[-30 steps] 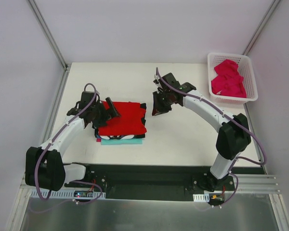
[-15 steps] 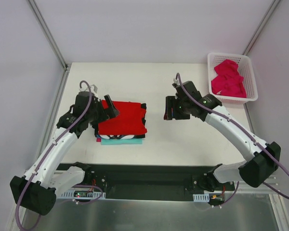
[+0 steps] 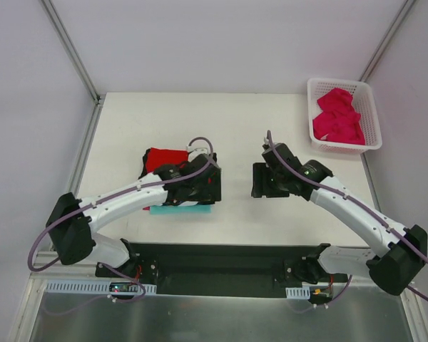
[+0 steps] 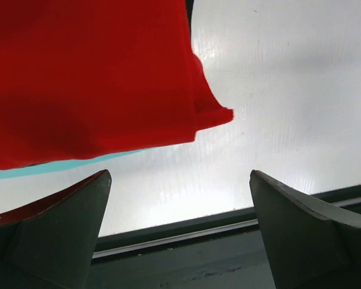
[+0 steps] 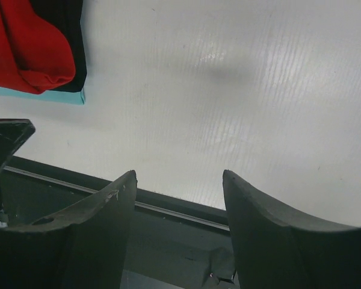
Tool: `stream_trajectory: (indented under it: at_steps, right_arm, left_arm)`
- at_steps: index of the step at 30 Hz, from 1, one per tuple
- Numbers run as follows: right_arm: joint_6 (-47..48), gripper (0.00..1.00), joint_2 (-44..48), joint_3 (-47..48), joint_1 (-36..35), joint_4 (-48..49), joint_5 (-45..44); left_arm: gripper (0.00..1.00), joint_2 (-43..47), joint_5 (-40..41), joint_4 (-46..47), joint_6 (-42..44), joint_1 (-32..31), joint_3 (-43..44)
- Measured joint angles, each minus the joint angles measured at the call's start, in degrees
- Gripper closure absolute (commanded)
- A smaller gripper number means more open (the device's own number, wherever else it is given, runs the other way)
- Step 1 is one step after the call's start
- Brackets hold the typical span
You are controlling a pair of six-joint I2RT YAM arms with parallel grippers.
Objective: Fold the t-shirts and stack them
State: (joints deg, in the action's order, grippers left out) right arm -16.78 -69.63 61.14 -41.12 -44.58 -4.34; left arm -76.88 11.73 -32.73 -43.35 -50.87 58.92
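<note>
- The left claw (image 4: 179, 176) hangs over the right end of the pile (image 3: 178, 209), spread wide with nothing in it. It would do best to rise straight up, so that no finger drags the top fold out of line.
- The red shirt (image 3: 164, 158) lies folded on top of that pile, on the left half of the table (image 3: 271, 128). It is plain bright cloth with a smooth face and a rolled fold at its right edge.
- Under it show the edge of a black shirt (image 5: 78, 36) and a teal layer (image 5: 42, 95) at the bottom, all roughly squared.
- The right claw (image 5: 179, 180) hovers over bare table just right of the pile, its fingers apart and empty.
- With both claws free, the step in hand looks like fetching the next shirt. The right arm is nearer to it and better placed.
- The pink shirt (image 3: 337, 117) lies crumpled in the basket (image 3: 335, 80) at the far right corner, well apart from the pile. It is a soft, creased heap.
- Pinch one high ridge of cloth and lift it clear of the rim, since a snag on the lattice could tip the basket. Then spread the shirt flat on bare table before folding.
</note>
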Motion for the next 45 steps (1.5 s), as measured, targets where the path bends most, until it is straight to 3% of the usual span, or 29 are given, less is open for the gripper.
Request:
stream_trajectory:
  at_steps: [6,14,19,27,35,45]
  right_arm:
    - [-0.81,0.37,2.62,-0.07,-0.02,-2.25,-2.05]
    - [-2.12,0.37,7.34,-2.78,-0.07,-2.62,-2.62]
    - [-2.10,0.37,7.32,-2.78,-0.09,-2.56,-2.54]
    - [-2.05,0.37,8.48,-2.78,-0.13,-2.95,-2.89]
    - [-2.03,0.36,13.00,-2.99,-0.13,-4.20,-4.98]
    - [-2.05,0.36,12.39,-3.63,-0.17,-4.24,-5.51]
  left_arm:
    - [0.01,-5.73,10.49,-10.49,-12.68,-5.57,4.50]
    - [0.01,6.69,16.22,-18.32,-29.79,-6.14,-11.74]
    - [0.01,5.51,17.38,-18.75,-34.01,-6.14,-13.14]
    - [0.01,-3.56,17.35,-12.44,-33.97,-6.14,-12.02]
    - [0.02,-3.21,17.18,-3.69,-29.14,-5.57,-13.14]
    - [0.03,-0.96,15.34,3.52,-21.49,-0.68,-18.03]
